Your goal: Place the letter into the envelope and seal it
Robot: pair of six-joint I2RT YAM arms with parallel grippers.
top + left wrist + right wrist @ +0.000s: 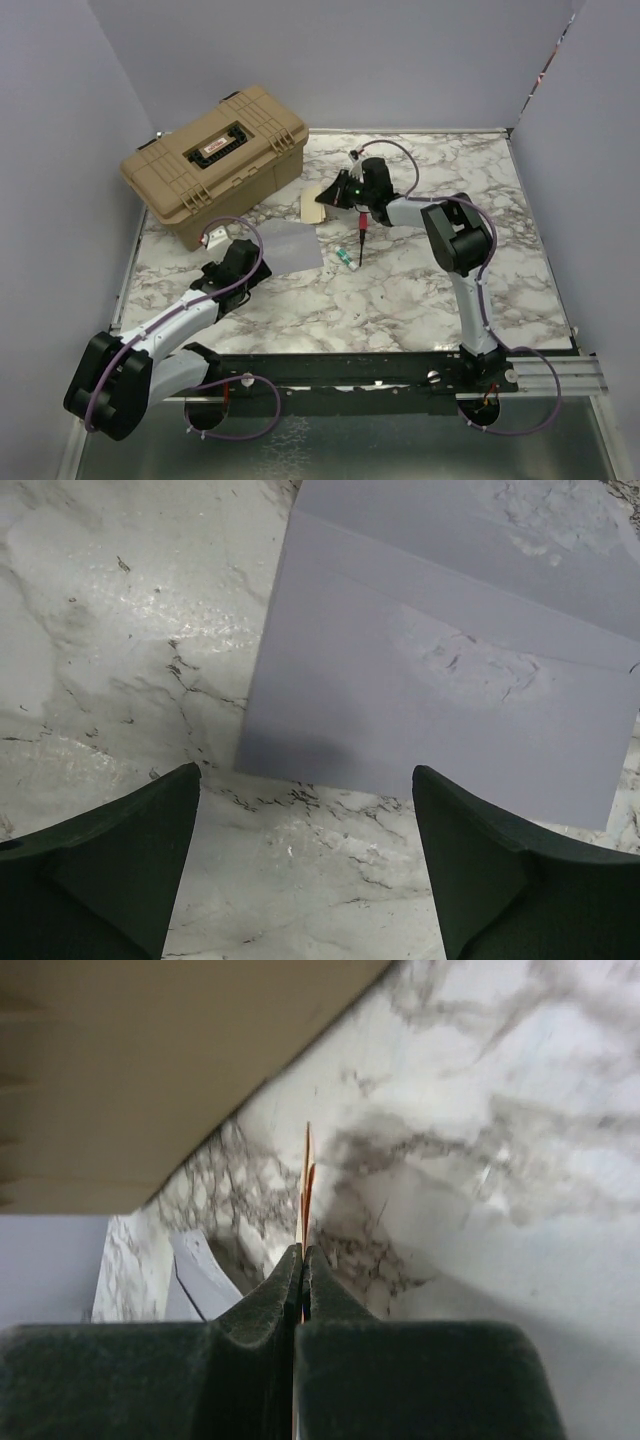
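The pale grey envelope (pixel 287 245) lies flat on the marble table, just in front of the tan case. In the left wrist view the envelope (pixel 440 670) fills the upper right. My left gripper (pixel 238 262) hovers at its near left edge, open and empty, with the fingertips (pixel 150 820) over bare marble. My right gripper (pixel 330 196) is shut on the tan letter (pixel 312 207), held tilted off the table beside the case's right end. In the right wrist view the letter (pixel 306 1185) shows edge-on as a thin line between the closed fingers (pixel 270 1295). The envelope's corner (pixel 200 1275) lies below left.
A big tan hard-plastic case (pixel 215 160) stands at the back left and also shows in the right wrist view (pixel 150 1060). A small green-and-white stick (pixel 345 257) and a red-handled screwdriver lie right of the envelope. Grey walls enclose the table.
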